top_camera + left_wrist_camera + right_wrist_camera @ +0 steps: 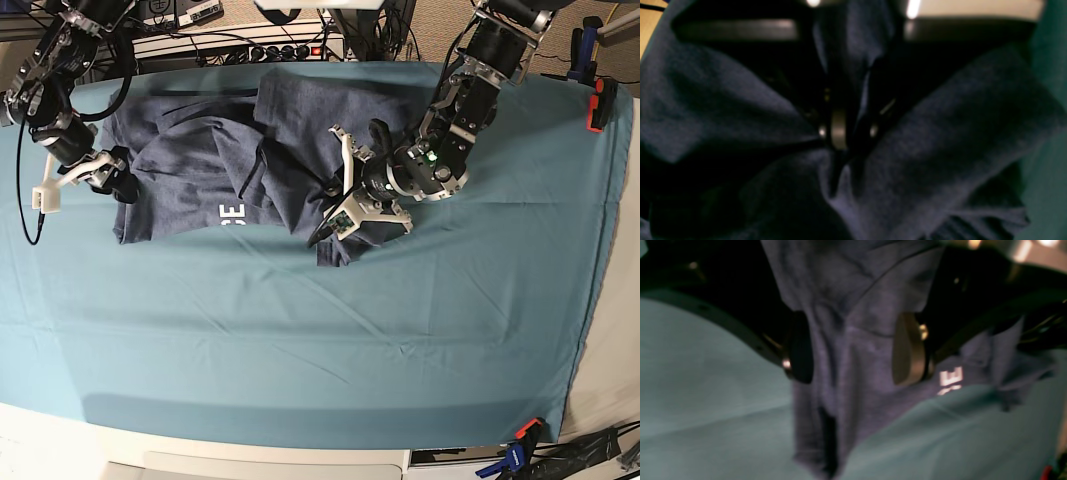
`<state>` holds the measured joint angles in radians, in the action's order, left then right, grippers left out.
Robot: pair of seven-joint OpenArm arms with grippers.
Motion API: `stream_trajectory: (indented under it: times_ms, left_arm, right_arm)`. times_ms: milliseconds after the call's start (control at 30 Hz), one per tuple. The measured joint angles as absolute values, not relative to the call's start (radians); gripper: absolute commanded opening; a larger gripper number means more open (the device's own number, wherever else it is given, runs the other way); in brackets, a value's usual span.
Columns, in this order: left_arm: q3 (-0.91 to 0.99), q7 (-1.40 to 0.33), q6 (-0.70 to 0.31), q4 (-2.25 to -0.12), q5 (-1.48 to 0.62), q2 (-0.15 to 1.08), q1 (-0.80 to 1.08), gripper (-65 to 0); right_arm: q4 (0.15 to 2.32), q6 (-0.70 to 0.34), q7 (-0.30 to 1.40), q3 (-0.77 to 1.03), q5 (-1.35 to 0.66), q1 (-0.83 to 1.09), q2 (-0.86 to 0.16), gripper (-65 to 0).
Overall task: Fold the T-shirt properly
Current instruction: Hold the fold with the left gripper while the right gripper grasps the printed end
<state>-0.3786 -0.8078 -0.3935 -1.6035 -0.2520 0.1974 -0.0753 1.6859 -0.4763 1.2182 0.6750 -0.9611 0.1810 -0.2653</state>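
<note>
Lying on the teal table cloth [320, 330], the T-shirt [200, 150] is bunched up near the far side of the table, with many bumps and folds. A few white letters [232, 212] show near its front edge. The left gripper [345, 190] is at the shirt's right end, and in the left wrist view its jaws sit close together with a pinch of blue cloth squeezed between them. The right gripper [85, 180] is at the shirt's left end. In the right wrist view its two pads [908, 350] stand wide apart, and the shirt lies on the table below them with nothing between them. No box or basket is on the table.
</note>
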Motion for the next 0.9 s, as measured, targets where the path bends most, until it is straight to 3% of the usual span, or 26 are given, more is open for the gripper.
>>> stream_trajectory:
  times_ms: [400,633,900]
  left_arm:
    - [-0.378,-0.804,-0.393,-1.605,-0.252,0.197,-0.067,-53.1]
    - [-0.378,-0.801,-0.393,-1.605,-0.252,0.197,-0.067,-53.1]
    - [-0.378,-0.801,-0.393,-1.605,-0.252,0.197,-0.067,-53.1]
  right_arm:
    - [1.632,-0.499,1.230,0.855,-1.023,0.211,-0.271,-26.4]
    - [1.402,-0.538,1.245,0.855,-1.084,0.162,-0.310,-26.4]
    - [1.383,-0.540,1.196,0.854,-1.031,0.147,-0.310,-26.4]
